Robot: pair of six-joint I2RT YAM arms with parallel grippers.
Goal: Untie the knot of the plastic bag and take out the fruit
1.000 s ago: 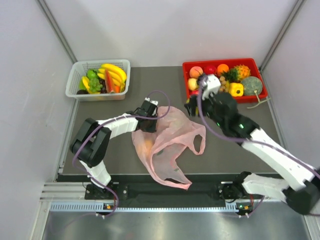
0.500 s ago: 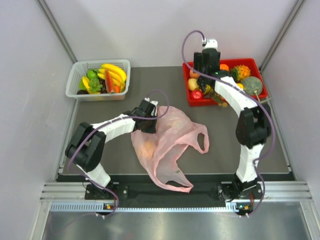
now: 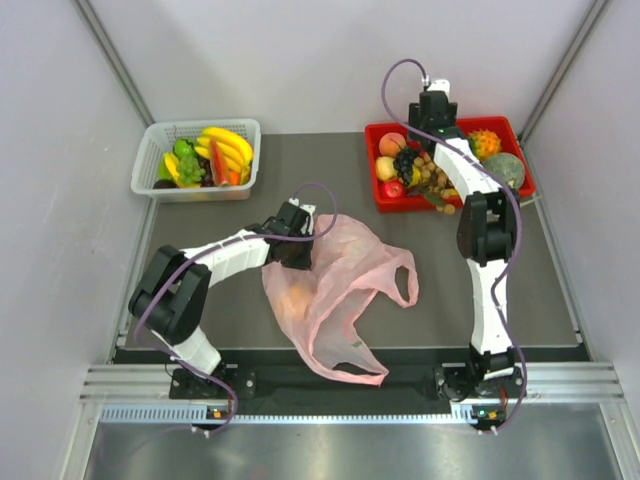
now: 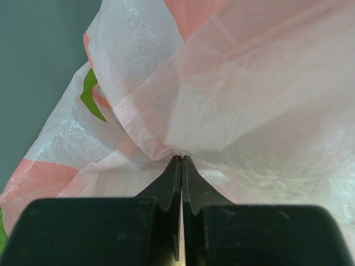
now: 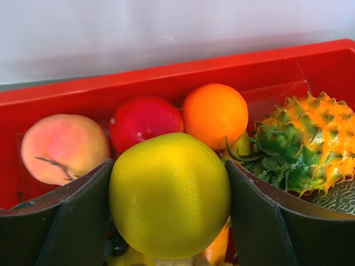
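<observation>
Grips a yellow-green fruit (image 5: 169,188) in the right tool (image 5: 169,219), jaws wide around it, directly above the red bin (image 5: 166,77) (far right of the desk (image 3: 430,320)). Pinches film of the plastic bag (image 3: 345,265) in the fully closed left tool (image 4: 181,160), mid-desk; shows an orange piece (image 3: 293,293) inside, nearer the left arm.

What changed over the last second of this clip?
The right gripper swung away from the bag and reached far out over the red tray; it clamps a yellow fruit. The left gripper stays pinched on the bag, which barely shifted.
</observation>
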